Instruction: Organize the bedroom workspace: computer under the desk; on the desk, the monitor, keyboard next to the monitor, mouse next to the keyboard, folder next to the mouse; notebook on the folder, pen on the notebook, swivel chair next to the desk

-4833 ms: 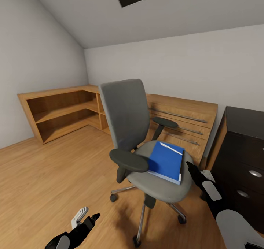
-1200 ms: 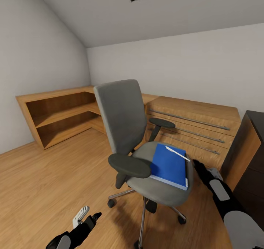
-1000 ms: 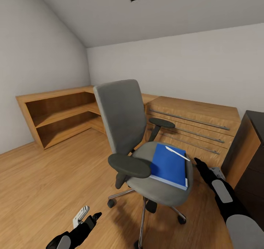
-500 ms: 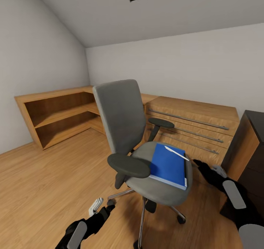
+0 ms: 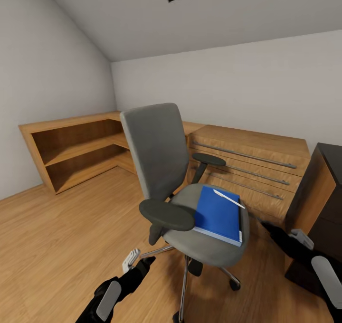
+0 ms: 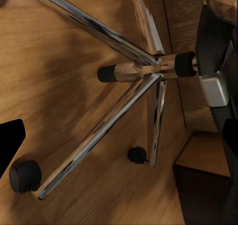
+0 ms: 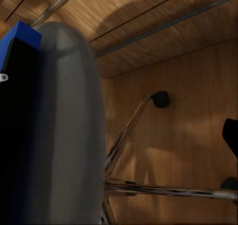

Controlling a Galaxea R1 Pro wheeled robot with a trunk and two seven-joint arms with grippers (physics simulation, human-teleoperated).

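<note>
Low light-wood dresser and shelving (image 5: 247,147): along the far walls, from 9 to 2 o'clock of the swivel chair. Worktop (image 5: 327,190): glossy black unit, at 3 o'clock of the chair. Swivel chair (image 5: 161,161): grey, black armrests, centre of the wood floor; chrome star base (image 6: 124,86) and casters seen from the left wrist. Folder (image 5: 217,213): bright blue, flat on the seat, toward its right edge. Pen (image 5: 228,198): white, lying on the folder's far corner. Left tool (image 5: 137,262): low at 7 o'clock of the chair, near its base, holding nothing; spacing of fingers cannot be told. Right tool (image 5: 282,230): at 4 o'clock, beside the seat, apart from the folder, holding nothing; finger spacing cannot be told.
</note>
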